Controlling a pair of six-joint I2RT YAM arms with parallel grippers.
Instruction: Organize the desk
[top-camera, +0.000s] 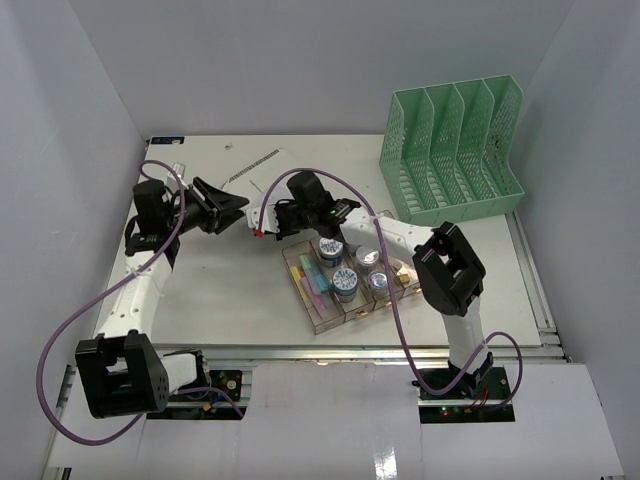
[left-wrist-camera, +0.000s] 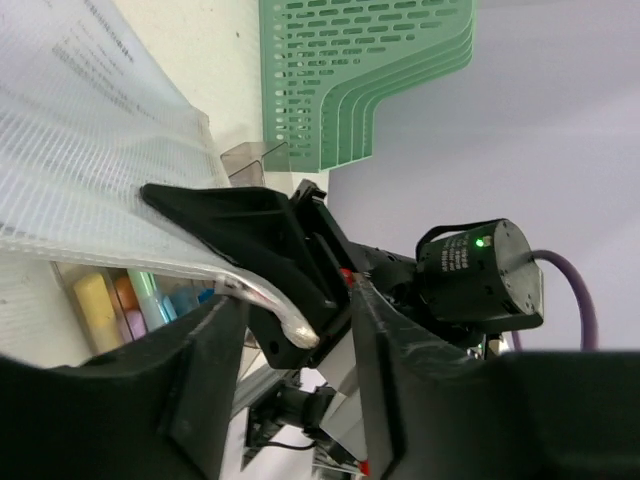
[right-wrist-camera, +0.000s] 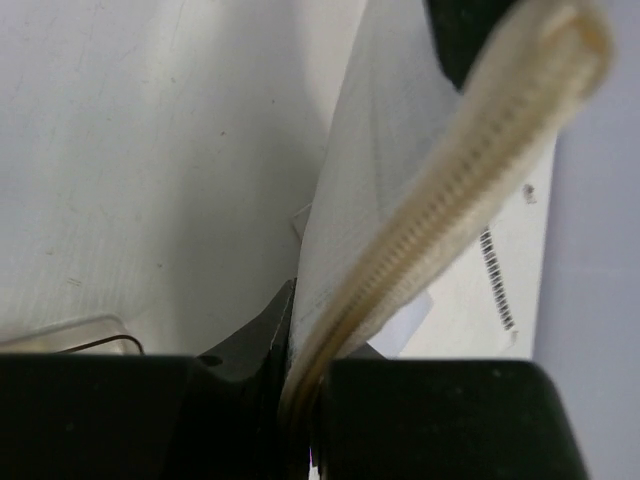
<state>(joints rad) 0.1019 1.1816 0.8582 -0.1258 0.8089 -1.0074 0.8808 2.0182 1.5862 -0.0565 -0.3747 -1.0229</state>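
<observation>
Top external, right claw (top-camera: 263, 224) pinching zip pouch (left-wrist-camera: 90, 170), left claw (top-camera: 240, 207) spread apart, tray (top-camera: 318, 325) beside

Green mesh file rack (top-camera: 455, 150) stood far right on white desk (top-camera: 220, 290); clear plastic tray (top-camera: 325, 322) centre; translucent mesh pouch (top-camera: 262, 185) behind it.

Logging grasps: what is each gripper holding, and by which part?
The right gripper pinches the mesh pouch by its zipper edge; the left gripper is open, holding nothing.
</observation>
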